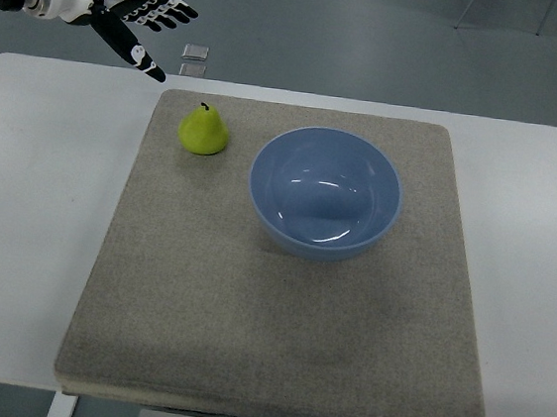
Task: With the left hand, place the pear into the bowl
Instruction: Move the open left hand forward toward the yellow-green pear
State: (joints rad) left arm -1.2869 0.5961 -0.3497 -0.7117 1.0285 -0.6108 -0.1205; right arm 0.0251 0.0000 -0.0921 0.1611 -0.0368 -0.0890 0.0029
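Matting (275, 338) fills my table's (26, 242) near edge, bare. Farther in, the blue bowl (325, 194) sits right of centre, empty. Just left of it, near the mat's far-left corner, stands 1 pear (204, 129), upright, probably light, smooth and slippery; I'd cup its broad base. Beyond, my left hand (130, 14) hovers, fingers spread, empty.

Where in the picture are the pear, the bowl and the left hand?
pear (204, 131): top view, its green body.
bowl (277, 148): top view, its left rim.
left hand (129, 16): top view, its palm.
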